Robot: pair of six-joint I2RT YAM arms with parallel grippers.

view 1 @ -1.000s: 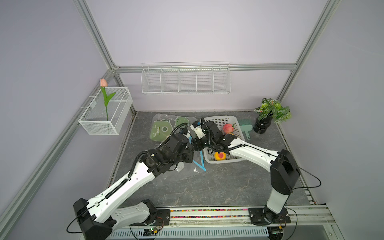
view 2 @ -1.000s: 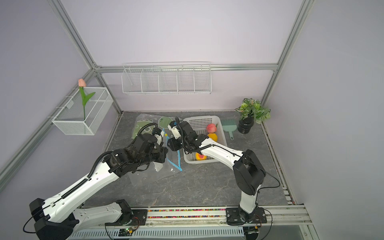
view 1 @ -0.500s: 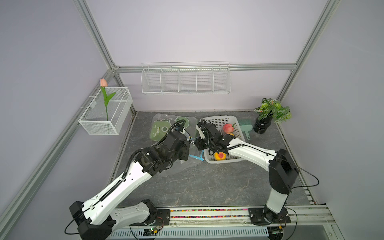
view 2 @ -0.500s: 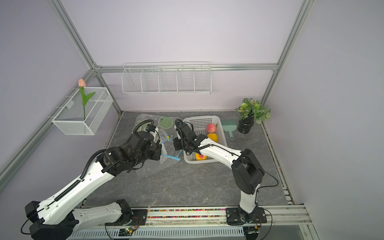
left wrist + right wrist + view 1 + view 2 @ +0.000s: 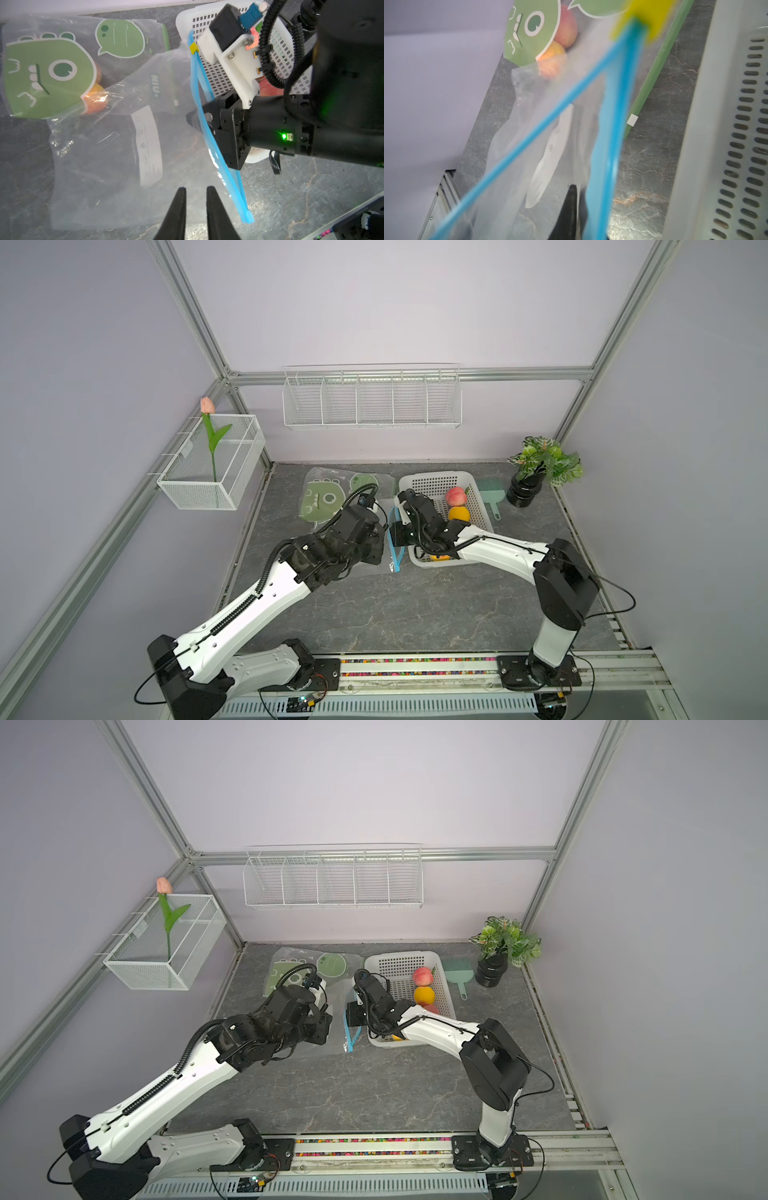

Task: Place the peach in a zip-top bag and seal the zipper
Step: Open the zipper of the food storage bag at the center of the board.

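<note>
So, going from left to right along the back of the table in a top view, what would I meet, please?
Green dinosaur-print bag → white basket → teal brush → potted plant.

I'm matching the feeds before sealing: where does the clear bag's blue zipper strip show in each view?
In a top view: blue zipper strip, a short line left of the white basket.
In a top view: same spot, left of the basket.
Left wrist: a long diagonal band through the picture's middle.
Right wrist: two blurred blue tracks, very close.
Shared landmark: the white basket, beside the strip in all four.
</note>
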